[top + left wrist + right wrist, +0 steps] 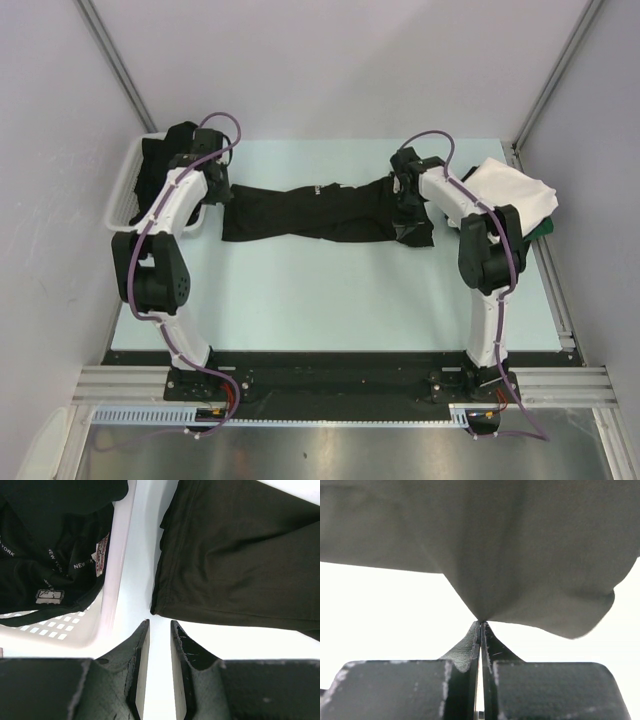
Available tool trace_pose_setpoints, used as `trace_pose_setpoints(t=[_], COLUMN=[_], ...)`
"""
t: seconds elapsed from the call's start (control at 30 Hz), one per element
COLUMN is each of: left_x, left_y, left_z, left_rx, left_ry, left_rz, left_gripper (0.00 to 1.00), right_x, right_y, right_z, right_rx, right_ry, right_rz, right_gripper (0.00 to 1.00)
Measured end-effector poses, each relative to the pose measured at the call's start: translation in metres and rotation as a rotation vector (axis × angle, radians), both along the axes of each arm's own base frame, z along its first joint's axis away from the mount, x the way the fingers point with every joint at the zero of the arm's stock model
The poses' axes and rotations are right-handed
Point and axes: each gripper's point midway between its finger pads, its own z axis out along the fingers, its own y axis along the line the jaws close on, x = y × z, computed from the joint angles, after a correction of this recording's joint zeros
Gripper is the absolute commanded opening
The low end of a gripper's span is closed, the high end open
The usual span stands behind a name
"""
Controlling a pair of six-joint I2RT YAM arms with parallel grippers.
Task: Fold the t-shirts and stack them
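spreading step: black t-shirt (310,212) lies stretched on the surface (330,300) beside the basket (122,190), right pincer (481,622) clamped on its end away from the basket, left pincer (159,630) slightly apart, likely needing to grip the basket-side corner

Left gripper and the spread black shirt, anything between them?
Only bare table separates left gripper and black shirt, per the left wrist view.
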Motion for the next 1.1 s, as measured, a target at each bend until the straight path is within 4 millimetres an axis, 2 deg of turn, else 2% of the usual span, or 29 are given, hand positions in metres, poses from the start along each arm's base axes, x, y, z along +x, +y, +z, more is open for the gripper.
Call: trace_pose_setpoints(t=[0.23,0.33,0.43,0.47,0.53,0.57,0.7,0.8,1.1], left_x=[-0.001,0.0,0.0,0.0,0.0,0.0,0.0,-0.001,-0.001], left_y=[-0.001,-0.001,-0.001,-0.001,-0.001,-0.001,-0.001,-0.001,-0.003], left_z=[-0.002,-0.001,-0.001,-0.001,-0.001,-0.001,0.0,0.001,0.002], left_rx=[-0.005,-0.006,-0.007,-0.007,-0.007,-0.007,-0.007,-0.007,-0.017], left_ry=[-0.002,-0.004,-0.005,-0.005,-0.005,-0.005,-0.006,-0.011,-0.013], left_rz=[-0.003,-0.004,-0.004,-0.004,-0.004,-0.004,-0.004,-0.004,-0.009], left_gripper=[0.27,0.27,0.27,0.27,0.27,0.28,0.28,0.28,0.28], right_x=[-0.017,-0.033,-0.047,-0.05,-0.052,-0.052,-0.054,-0.047,0.03], right_y=[0.018,0.023,0.023,0.022,0.022,0.021,0.015,0.012,0.008], right_z=[0.026,0.02,0.009,0.006,0.001,-0.003,-0.014,-0.011,0.058], right_rx=[0.06,0.071,0.054,0.047,0.034,0.022,-0.024,-0.052,-0.091], right_ry=[-0.009,0.031,0.08,0.092,0.108,0.115,0.145,0.129,-0.188], right_rz=[0.022,0.027,0.029,0.029,0.025,0.025,0.026,0.023,-0.024], right_gripper=[0.0,0.0,0.11,0.25,0.42,0.99,1.0,1.0,1.0])
